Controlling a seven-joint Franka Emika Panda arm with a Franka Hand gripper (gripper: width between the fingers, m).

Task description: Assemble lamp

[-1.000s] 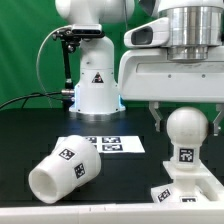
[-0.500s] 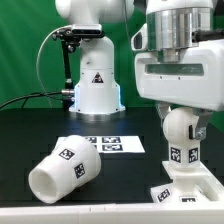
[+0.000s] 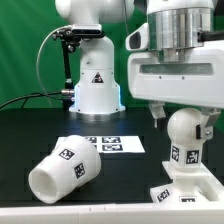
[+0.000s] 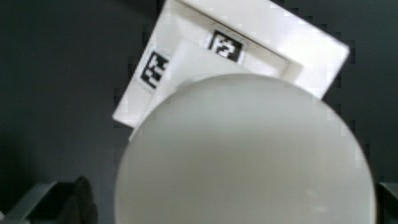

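Working down from the big stuff: the black surface [image 3: 30, 130] carries everything, with the white robot pedestal [image 3: 95, 85] standing at the back.

The hand [image 3: 185, 120] hangs right over the exterior view's right side. Its fingers [image 3: 158, 115] are spread wide, one on each side of the bulb's round head. I can see a sliver of gap on the side facing the exterior view's left, so I'd say it's open and holding nothing. The wrist view backs that up, since there's a clear gap between the finger on its left and the round head.

The shade [image 3: 62, 168] lies on its side at the front, toward the exterior view's left, open mouth facing the camera, well apart from the other parts. Nobody's touching it.

The bulb [image 3: 186, 135] stands upright on the base [image 3: 190, 192] at the front right. Whether it's fully seated in the socket, I can't tell from here. The marker board [image 3: 110, 144] sits flat in the middle, between the shade and the base.

My read: this is the bulb-into-base step, probably between grips while it gets turned in. The next move calls for closing squarely on the round head without knocking it off vertical, then twisting while the base stays put. That base isn't held by anything I can see, so it could spin along. Once that's done, only the shade is left to fetch and drop over the top.
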